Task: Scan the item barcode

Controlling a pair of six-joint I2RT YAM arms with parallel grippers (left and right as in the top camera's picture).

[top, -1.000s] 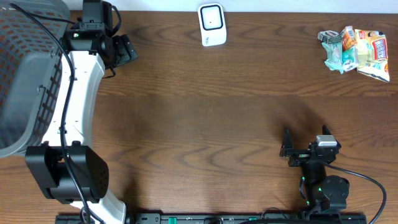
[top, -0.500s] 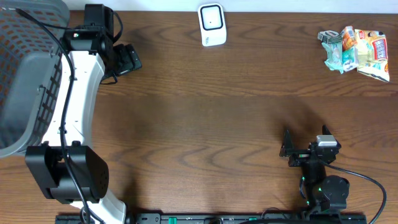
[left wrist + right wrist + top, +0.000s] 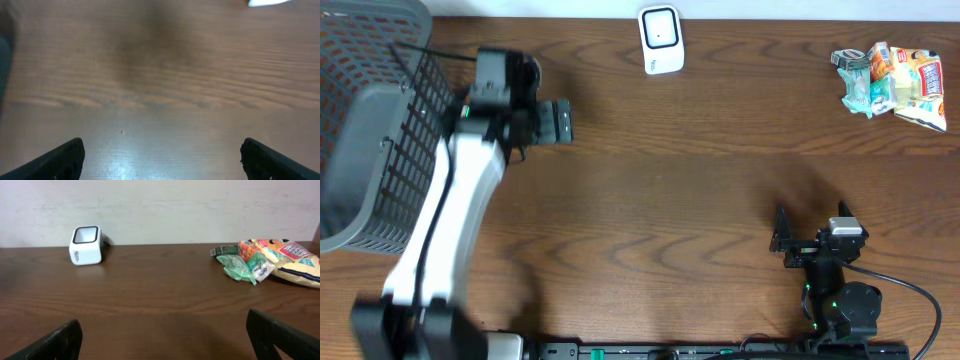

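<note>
Dark wooden table [image 3: 700, 190], pale wall [image 3: 200, 210] behind

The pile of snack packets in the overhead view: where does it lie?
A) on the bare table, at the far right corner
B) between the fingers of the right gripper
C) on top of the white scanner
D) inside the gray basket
A: the snack packets lie on the wooden table at its far right corner, well apart from the basket, the scanner and the open right gripper.
</note>
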